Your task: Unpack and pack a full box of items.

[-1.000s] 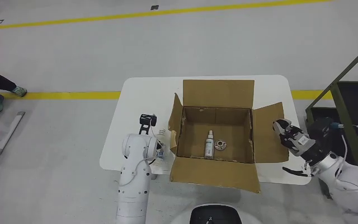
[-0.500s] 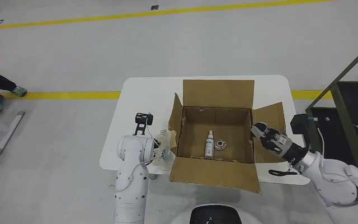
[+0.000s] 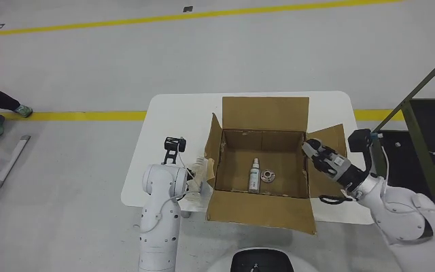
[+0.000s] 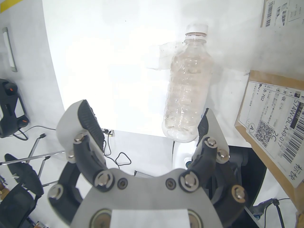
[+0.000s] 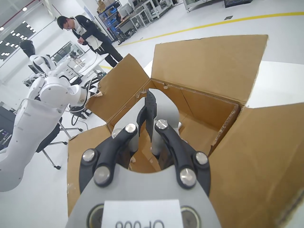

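The box (image 3: 265,112) sits in the middle of the table (image 3: 170,109) with all four flaps folded outward, which leaves its inside open from above. On its floor we see a small spray bottle (image 3: 254,175) and a round part (image 3: 268,177) lying side by side, so we judge the unpacking unfinished.

A clear plastic bottle (image 4: 187,88) lies on its side on the table just left of the box's left flap, cap toward the far side and base at the table's near edge. We read it as an item set there to keep it clear of the box.

Our left gripper (image 4: 146,115) hangs above that base with its jaws spread wide and holding nothing. One finger overlaps the base in the wrist view, and we cannot tell whether it touches.

Our right gripper (image 5: 149,105) hovers over the right flap by the box's right wall, aimed in toward the contents, with its jaws pressed together and empty. We take it that closed fingers clear the rim easily. They would need to open before taking either item.
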